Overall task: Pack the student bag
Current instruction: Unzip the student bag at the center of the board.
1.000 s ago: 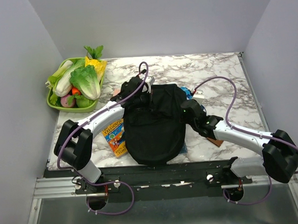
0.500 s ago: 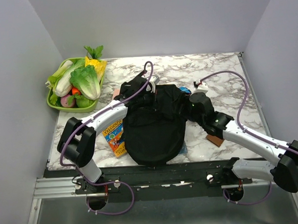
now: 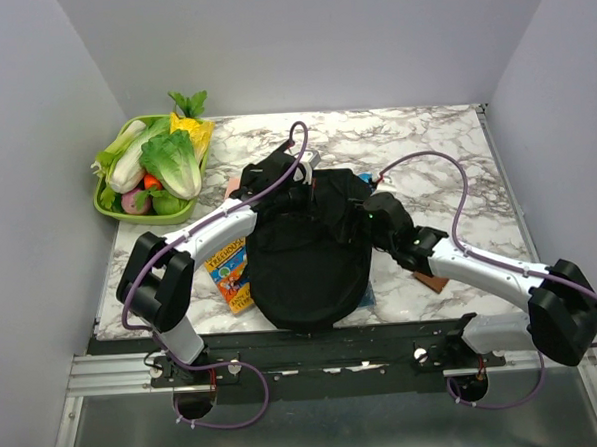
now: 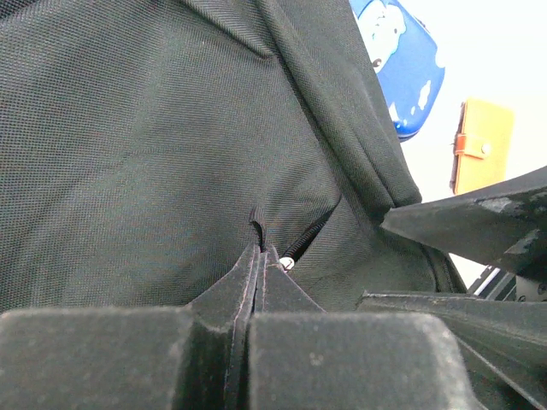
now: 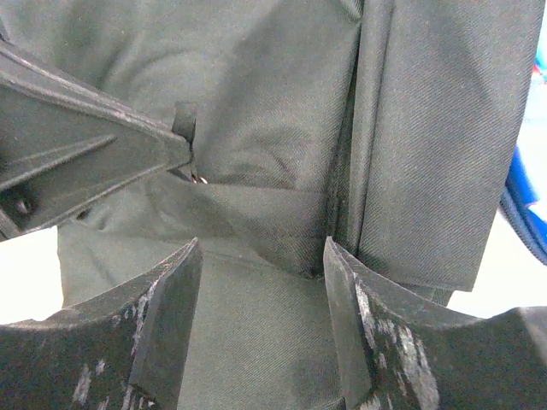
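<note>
The student bag (image 3: 308, 258), a floppy black backpack, lies in the middle of the table. My left gripper (image 3: 297, 186) is over the bag's upper middle. In the left wrist view it (image 4: 261, 248) is shut on a small black fabric tab (image 4: 258, 222) next to a zip cord with a silver end (image 4: 289, 262). My right gripper (image 3: 364, 210) hovers over the bag's upper right side. Its jaws (image 5: 261, 248) stand open, with only bag fabric (image 5: 256, 325) below them. The left fingers (image 5: 94, 158) show at the left of the right wrist view.
A blue patterned case (image 4: 403, 64) and an orange wallet (image 4: 480, 145) lie just beyond the bag's right side. A colourful book (image 3: 231, 272) pokes out from the bag's left edge. A green tray (image 3: 107, 205) of toy vegetables stands at the back left. A brown item (image 3: 432, 281) lies under the right arm.
My right gripper was shut and now stands open. It swung out to the right, then came back over the bag's upper right. The left gripper stays shut on the bag's tab.
</note>
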Tool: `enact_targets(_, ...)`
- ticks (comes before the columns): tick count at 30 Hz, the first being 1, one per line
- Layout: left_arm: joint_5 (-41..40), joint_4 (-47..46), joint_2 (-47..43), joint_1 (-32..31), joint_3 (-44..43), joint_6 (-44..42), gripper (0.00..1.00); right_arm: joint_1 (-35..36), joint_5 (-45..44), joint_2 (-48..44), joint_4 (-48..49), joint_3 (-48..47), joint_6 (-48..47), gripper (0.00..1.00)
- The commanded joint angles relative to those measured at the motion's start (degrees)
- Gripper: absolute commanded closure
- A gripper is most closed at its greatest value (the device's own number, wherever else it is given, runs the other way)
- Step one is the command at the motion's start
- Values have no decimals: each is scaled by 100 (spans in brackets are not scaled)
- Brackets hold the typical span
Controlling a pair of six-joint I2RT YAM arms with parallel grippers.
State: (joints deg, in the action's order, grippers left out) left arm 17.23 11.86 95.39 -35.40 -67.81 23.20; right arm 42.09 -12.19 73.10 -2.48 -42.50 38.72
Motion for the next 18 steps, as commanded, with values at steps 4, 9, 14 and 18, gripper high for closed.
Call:
enact_targets(4,34,-70,-21,-29,-180,9,100,186,217,187,64,163,470,32)
enact_targets(9,43,-70,-91,-29,-118,9,100,318,-204,503,-147,-30,479,32)
enact_targets(14,69,-61,-126,-29,-83,0,100,344,-942,802,-367,-337,181,35)
enact_targets(18,122,-52,-118,-29,-74,9,100,484,-1444,758,-429,-487,-303,36)
